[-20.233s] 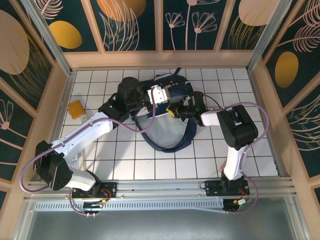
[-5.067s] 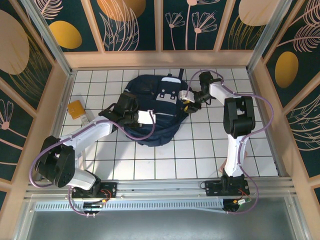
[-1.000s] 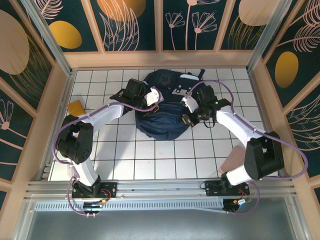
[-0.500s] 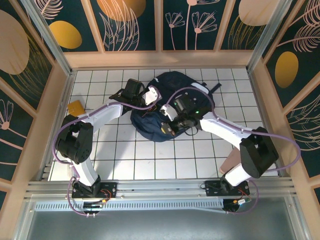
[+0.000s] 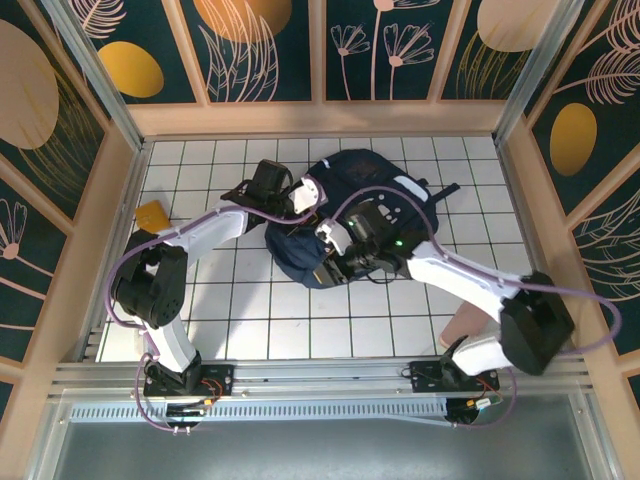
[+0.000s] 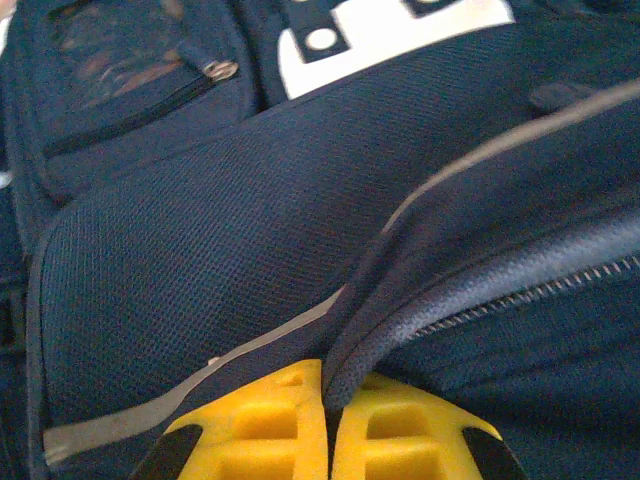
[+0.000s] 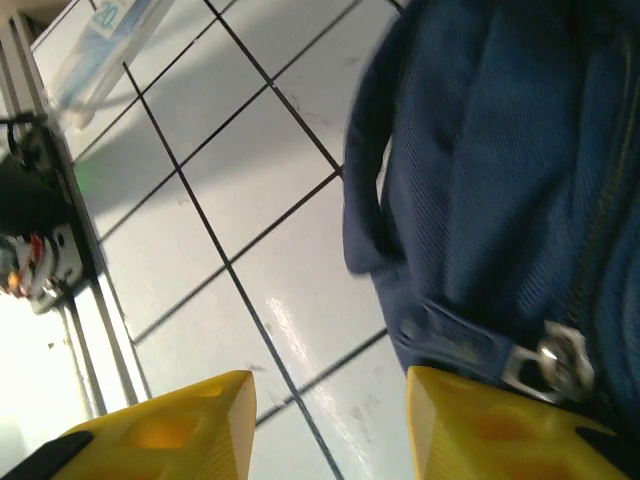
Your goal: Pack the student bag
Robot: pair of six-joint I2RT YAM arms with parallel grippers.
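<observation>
We find the student bag (image 5: 375, 195) lying on the table (image 5: 250, 320), toward its far middle. The left gripper (image 6: 325, 398) sits at the bag's left side, pinched on a fold of its fabric. The right gripper (image 7: 326, 405) is at the bag's near edge, jaws apart over bare tile, a zipper pull (image 7: 548, 365) just beside one finger. A small packet (image 5: 152, 217) lies well to the left, at the table's edge.
</observation>
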